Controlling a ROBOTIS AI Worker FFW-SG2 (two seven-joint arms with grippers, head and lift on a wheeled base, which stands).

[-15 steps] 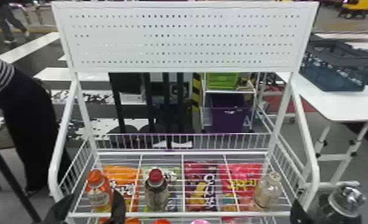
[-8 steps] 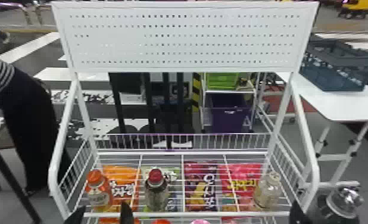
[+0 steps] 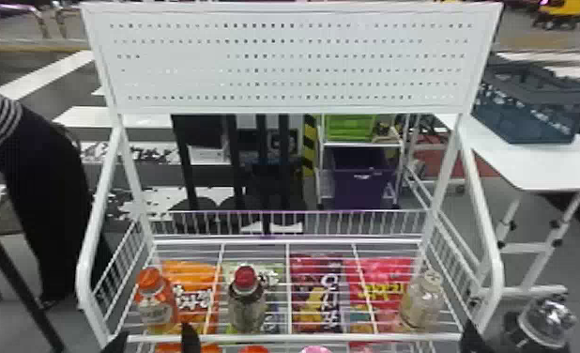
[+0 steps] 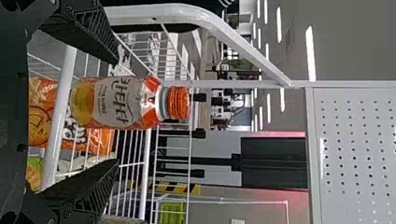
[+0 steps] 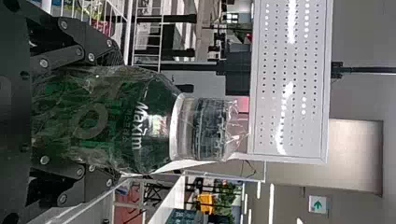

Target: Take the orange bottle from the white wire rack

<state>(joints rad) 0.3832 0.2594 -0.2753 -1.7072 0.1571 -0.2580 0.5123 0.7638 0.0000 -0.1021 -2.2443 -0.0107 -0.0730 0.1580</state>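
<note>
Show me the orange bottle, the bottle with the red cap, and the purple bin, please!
Orange bottle [image 4: 119,102]: left wrist view, on its label.
Bottle with the red cap [image 3: 247,307]: head view, on its body.
Purple bin [image 3: 359,190]: head view, on its front.

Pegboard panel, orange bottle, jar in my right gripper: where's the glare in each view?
Head view: many holes in the left part of the white pegboard panel wash out. Left wrist view: ceiling lights show as bright strips, but the orange bottle has no strong glare on its label. Right wrist view: white streaks cross the panel; highlights glint on the green jar's clear wrap.
</note>
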